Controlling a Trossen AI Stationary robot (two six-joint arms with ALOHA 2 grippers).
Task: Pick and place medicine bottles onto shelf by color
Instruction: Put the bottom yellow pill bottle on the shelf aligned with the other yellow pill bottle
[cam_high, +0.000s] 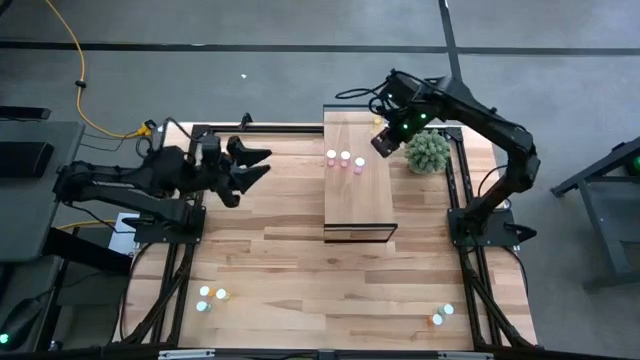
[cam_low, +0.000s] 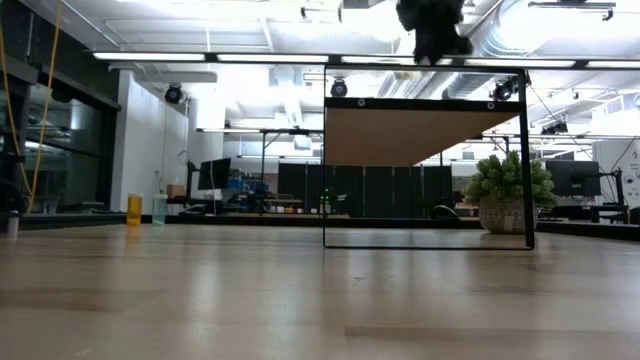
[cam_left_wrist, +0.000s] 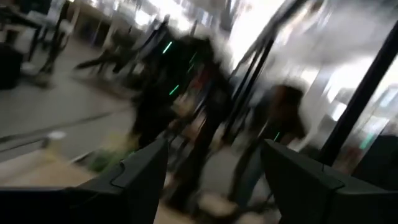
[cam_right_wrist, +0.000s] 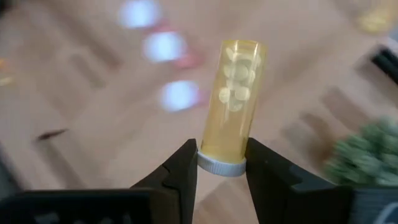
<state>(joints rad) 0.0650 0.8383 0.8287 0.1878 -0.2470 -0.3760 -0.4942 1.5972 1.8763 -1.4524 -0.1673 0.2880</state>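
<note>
Right wrist view: a yellow bottle (cam_right_wrist: 231, 102), judged light, rigid and slippery, was pinched at its white cap (cam_right_wrist: 221, 165) by the right gripper (cam_right_wrist: 221, 171), a shallow hold liable to pivot.

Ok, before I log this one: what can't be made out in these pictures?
- High view: the yellow bottle in the right tool is hidden under the arm.
- High view: the bottles at the table's near edge are too small to tell contents.
- Left wrist view: past the left tool, everything is motion-blurred.
- Low view: the shelf shows only its underside, hiding the bottles on top.
</note>
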